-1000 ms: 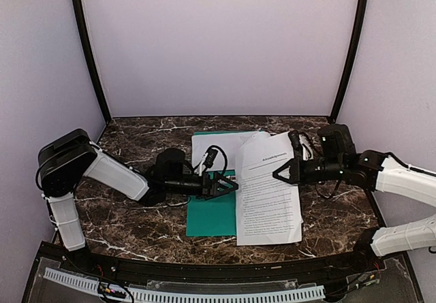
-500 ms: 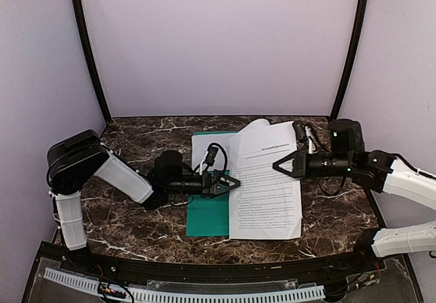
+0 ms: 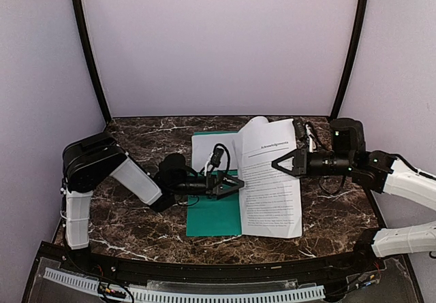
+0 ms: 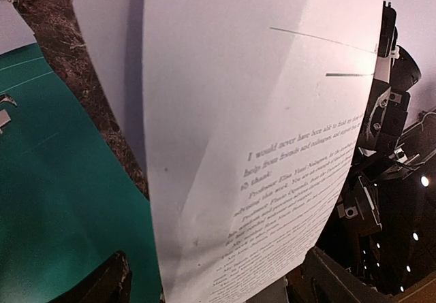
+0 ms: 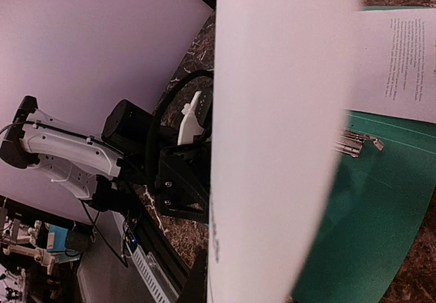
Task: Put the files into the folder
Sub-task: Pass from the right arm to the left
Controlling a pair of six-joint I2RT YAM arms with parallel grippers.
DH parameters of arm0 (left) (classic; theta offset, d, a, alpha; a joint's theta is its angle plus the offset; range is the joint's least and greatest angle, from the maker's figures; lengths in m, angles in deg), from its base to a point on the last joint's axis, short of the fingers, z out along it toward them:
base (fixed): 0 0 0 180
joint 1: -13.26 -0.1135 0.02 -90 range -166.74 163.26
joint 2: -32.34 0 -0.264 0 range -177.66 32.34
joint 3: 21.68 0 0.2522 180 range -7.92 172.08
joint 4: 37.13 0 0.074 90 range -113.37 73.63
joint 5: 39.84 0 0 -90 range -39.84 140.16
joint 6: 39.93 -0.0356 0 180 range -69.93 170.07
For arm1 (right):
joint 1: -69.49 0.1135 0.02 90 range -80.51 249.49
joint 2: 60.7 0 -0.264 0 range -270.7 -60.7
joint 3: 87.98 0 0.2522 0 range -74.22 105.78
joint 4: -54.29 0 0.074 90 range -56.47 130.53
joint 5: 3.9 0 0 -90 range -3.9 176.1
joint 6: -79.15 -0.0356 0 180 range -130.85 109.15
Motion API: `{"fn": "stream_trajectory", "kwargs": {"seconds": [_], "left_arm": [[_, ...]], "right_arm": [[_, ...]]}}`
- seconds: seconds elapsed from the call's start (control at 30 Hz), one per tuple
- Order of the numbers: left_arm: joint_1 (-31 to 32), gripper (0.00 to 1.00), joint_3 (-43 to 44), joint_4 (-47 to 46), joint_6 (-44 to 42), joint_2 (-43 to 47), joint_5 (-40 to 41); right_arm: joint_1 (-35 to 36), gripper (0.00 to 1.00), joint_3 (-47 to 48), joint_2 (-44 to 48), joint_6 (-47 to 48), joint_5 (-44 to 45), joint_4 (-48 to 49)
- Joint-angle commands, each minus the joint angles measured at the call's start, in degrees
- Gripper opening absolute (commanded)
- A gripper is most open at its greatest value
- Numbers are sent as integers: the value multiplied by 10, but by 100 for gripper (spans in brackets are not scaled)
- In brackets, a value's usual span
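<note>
Two grippers: right gripper [image 3: 275, 163] clamped on the curled sheet [image 3: 271, 190] at 3 o'clock, left gripper [image 3: 236, 183] apart; risk (thin pinch slipping) is it landing askew off the folder [image 3: 212, 218].

Dark brown marble-look surface [image 3: 136, 228] with white veins. Plain pale lilac back wall [image 3: 218, 44], side walls [image 3: 34, 78] the same colour. Black posts [image 3: 88, 51] run up both back corners. White slotted strip [image 3: 184, 295] along the near edge. Soft, even light.
</note>
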Motion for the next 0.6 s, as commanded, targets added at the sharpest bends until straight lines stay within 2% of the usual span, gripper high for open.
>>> {"fn": "stream_trajectory", "kwargs": {"seconds": [0.0, 0.3, 0.57], "left_arm": [[8, 87, 37, -59, 20, -7, -35], [8, 86, 28, -33, 3, -13, -4], [-1, 86, 13, -49, -5, -17, -2]], "right_arm": [[-5, 3, -9, 1, -7, -9, 25], [-7, 2, 2, 15, -11, -11, 22], [-6, 2, 3, 20, -24, -27, 34]]}}
